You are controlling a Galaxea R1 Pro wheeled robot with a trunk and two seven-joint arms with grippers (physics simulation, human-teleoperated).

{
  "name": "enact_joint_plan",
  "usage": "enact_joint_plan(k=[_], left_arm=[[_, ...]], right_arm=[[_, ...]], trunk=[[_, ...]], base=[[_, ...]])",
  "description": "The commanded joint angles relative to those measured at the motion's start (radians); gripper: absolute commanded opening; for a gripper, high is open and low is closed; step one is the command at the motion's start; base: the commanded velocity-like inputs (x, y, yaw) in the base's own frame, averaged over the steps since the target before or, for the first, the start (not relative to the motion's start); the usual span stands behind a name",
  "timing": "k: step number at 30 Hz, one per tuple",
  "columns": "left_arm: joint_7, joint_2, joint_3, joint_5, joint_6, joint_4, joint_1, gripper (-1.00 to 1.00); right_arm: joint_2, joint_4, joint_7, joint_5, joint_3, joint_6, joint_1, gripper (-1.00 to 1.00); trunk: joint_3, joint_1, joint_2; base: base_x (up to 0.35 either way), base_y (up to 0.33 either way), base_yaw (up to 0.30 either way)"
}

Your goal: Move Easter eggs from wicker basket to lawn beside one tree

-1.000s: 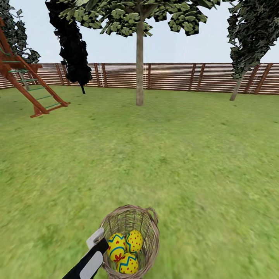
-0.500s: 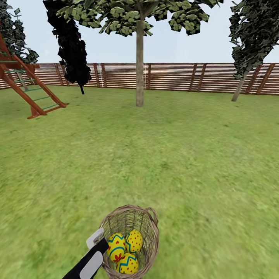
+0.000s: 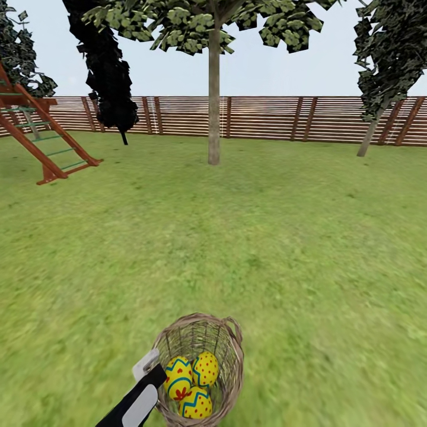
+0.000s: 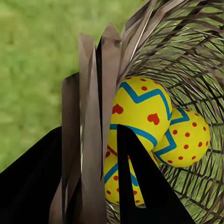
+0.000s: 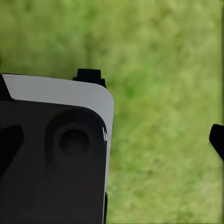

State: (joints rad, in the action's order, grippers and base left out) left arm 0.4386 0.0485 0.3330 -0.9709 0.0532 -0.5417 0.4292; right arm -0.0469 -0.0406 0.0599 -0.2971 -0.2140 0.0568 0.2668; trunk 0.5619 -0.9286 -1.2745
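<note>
Head view: patchy lawn (image 3: 279, 249), wooden fence (image 3: 267, 118) behind, left gripper (image 4: 100, 186) clenched on wicker basket (image 3: 228, 350) rim.

Open lawn (image 3: 267, 249) stretches unobstructed to the tree (image 3: 213, 118); a wooden play ladder (image 3: 41, 142) and fence (image 3: 267, 118) border it.

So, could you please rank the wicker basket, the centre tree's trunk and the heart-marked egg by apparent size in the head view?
1. Wicker basket, though it sits nearest the camera.
2. Centre tree's trunk, far off, so really bigger.
3. Heart-marked egg, clearly smallest.
</note>
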Motion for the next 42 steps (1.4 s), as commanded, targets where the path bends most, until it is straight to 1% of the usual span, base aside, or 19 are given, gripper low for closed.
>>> enact_joint_plan(k=[1, 42], left_arm=[[0.006, -0.001, 0.008, -0.008, 0.005, -0.001, 0.001, -1.0], [0.006, 0.001, 0.008, -0.008, 0.005, -0.009, 0.001, -1.0]], right_arm=[[0.0, -0.004, 0.005, -0.01, -0.008, 0.005, 0.002, 1.0], [-0.001, -0.004, 0.005, -0.011, -0.008, 0.006, 0.002, 1.0]], trunk=[[0.001, -0.001, 0.0], [0.001, -0.001, 0.0]], base=[[0.33, 0.0, 0.0], [0.324, 0.0, 0.0]])
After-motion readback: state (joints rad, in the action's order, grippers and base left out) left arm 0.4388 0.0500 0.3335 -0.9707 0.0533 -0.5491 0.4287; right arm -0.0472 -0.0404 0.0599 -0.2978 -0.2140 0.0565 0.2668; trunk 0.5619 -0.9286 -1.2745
